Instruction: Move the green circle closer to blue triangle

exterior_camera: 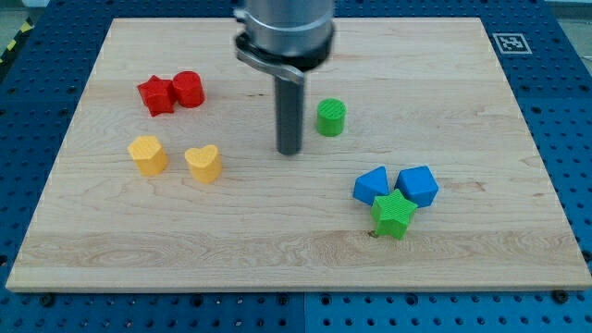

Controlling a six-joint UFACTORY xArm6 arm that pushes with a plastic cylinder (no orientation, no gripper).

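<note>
The green circle (330, 117) stands on the wooden board right of centre, toward the view's top. The blue triangle (372, 185) lies lower right of it, touching a green star (393, 214) and next to a blue block (418, 185). My tip (290, 151) rests on the board just left of and slightly below the green circle, a small gap apart. The rod comes down from the arm's grey body at the view's top.
A red star (155, 95) and a red cylinder (188, 89) sit together at the upper left. A yellow block (147, 154) and a yellow heart (203, 164) lie below them. The board's edge (296, 289) runs along the view's bottom.
</note>
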